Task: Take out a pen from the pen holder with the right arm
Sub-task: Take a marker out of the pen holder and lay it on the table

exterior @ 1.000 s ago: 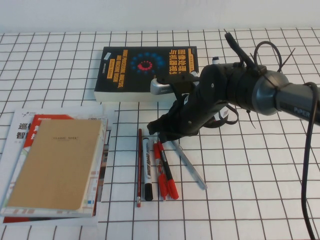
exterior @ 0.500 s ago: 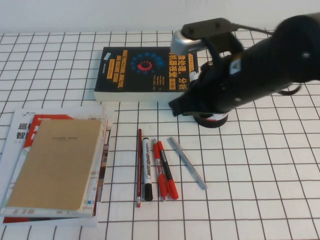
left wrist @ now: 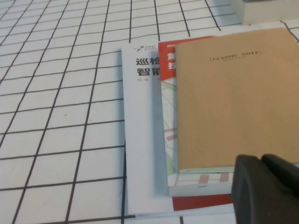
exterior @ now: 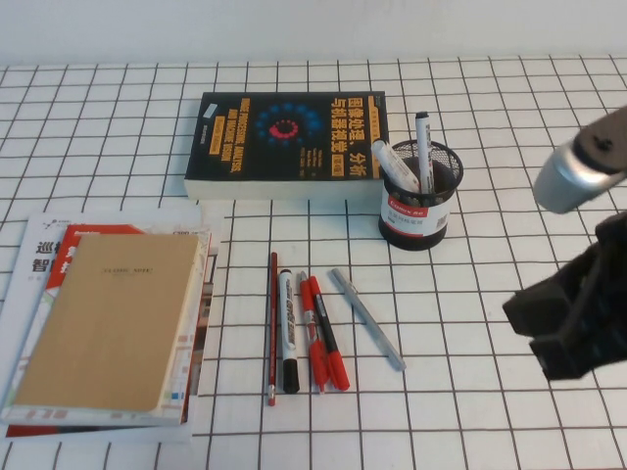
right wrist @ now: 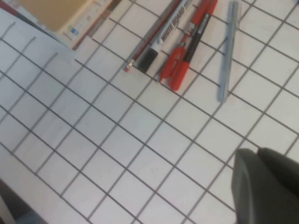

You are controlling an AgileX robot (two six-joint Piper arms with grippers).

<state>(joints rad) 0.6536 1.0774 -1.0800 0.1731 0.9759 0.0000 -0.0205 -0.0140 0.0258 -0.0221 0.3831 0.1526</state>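
Note:
The black mesh pen holder stands right of the dark book, with a grey marker and a white pen sticking out of it. On the table in front lie a red pencil, a whiteboard marker, two red pens and a grey pen; the right wrist view shows the same grey pen. My right gripper hovers at the near right, well away from the holder, shut and empty. My left gripper is clear of the brown notebook.
A dark book lies at the back, left of the holder. A brown notebook sits on a stack of booklets at the near left. White gridded tabletop lies between the pens and my right arm.
My right gripper has lifted off the row of pens, swung right and toward the near edge, and shut with nothing in it. The holder is uncovered again.

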